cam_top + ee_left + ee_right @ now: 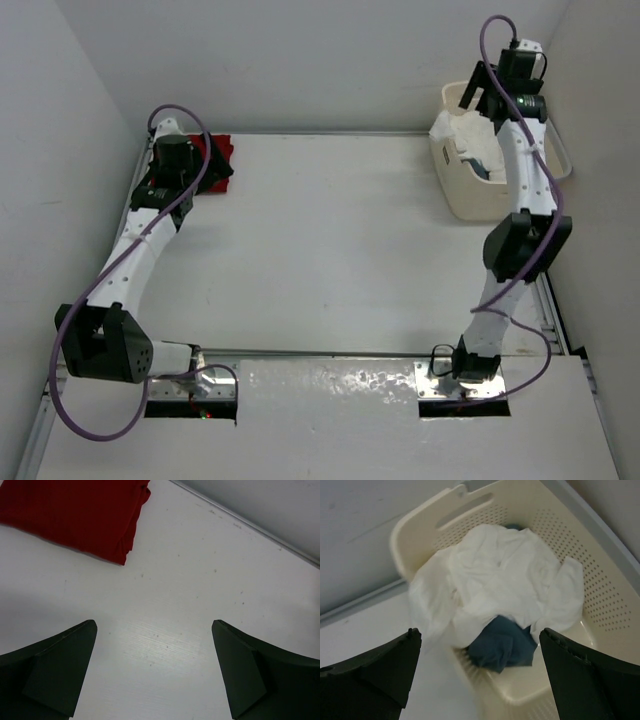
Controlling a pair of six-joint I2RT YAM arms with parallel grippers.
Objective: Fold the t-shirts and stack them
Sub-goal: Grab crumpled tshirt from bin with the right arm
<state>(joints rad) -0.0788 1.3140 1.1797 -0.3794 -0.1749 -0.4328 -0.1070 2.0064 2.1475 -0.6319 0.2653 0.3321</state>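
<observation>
A deep red t-shirt (pixel 222 152) (pixel 75 515) lies folded flat at the table's far left corner. My left gripper (pixel 205 172) (pixel 153 626) hovers open just beside its near edge, with only bare table between the fingers. A crumpled white t-shirt (pixel 470 135) (pixel 495 575) fills the cream basket (pixel 470 205) (pixel 602 597) at the far right and spills over one rim. Under it a dark teal-blue t-shirt (pixel 502 647) (pixel 483 172) pokes out. My right gripper (pixel 500 95) (pixel 478 631) hangs open above the basket, holding nothing.
The white table (pixel 340 240) is bounded by a metal rail (pixel 250 527) along its far edge and by white walls close on the left, back and right. The basket stands against the right rail, its handle slot (pixel 465 510) facing the back wall.
</observation>
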